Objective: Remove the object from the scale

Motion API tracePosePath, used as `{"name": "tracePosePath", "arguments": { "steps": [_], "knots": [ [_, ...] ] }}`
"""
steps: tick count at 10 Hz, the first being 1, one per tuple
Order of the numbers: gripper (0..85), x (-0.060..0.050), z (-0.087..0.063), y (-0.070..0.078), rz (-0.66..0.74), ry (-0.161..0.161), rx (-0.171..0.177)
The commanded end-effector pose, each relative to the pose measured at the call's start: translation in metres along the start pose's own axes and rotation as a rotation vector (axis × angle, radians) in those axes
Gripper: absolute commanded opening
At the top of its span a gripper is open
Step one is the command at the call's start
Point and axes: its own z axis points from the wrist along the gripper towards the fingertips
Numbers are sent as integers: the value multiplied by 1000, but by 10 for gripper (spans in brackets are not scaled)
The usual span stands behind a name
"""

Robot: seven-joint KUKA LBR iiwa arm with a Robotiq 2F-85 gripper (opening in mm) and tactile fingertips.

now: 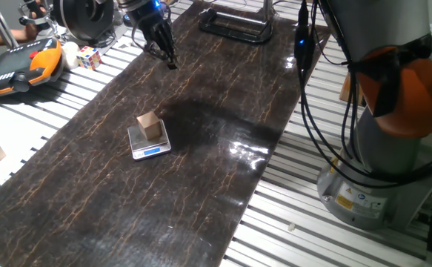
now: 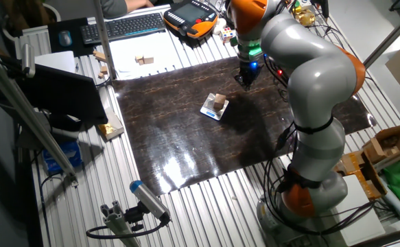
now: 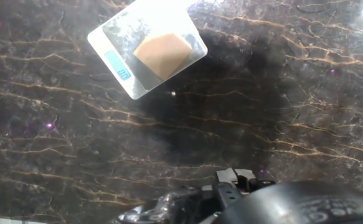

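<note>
A: Start big. What fills the frame?

B: The dark marbled mat [image 1: 201, 111] runs across the middle of one fixed view, with the grey and orange arm [image 2: 309, 75] on the right side of the other fixed view.

A: And the gripper?

B: The gripper [image 1: 167, 59] hangs at the upper left of centre, well apart from the scale and above the mat. Its fingers look close together with nothing between them, but I cannot tell for certain whether they are fully closed.

A: Where is the scale?

B: The scale [image 1: 150, 142] lies flat left of centre, its blue display at its lower edge. In the hand view it sits at the top [image 3: 122, 40].

A: The cube?

B: The cube [image 1: 150, 125] stands on the scale's plate, narrower than it, metal showing on all sides [image 3: 163, 55].

A: How should it handle?

B: Probably light, stiff, not fragile. Plain wood should give fair friction. I'd pinch two opposite side faces, midway up, and lift straight so the light scale isn't dragged along.
</note>
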Motion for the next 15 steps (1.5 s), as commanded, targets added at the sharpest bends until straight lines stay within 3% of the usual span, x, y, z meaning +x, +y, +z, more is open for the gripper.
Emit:
{"name": "tracePosePath", "arguments": {
  "steps": [1, 4, 5, 6, 7, 11, 13, 14, 15],
  "knots": [
    [10, 0, 0, 0, -4, 0, 0],
    [7, 0, 0, 0, -45, 6, 0],
    [7, 0, 0, 0, -14, -95, -57],
    [7, 0, 0, 0, 41, -103, -105],
    [7, 0, 0, 0, 95, -79, -92],
    [7, 0, 0, 0, 242, -62, -36],
    [7, 0, 0, 0, 315, -86, -45],
    [7, 0, 0, 0, 355, -90, -68],
    [7, -7, 3, 2, 385, -94, -74]
  ]
}}
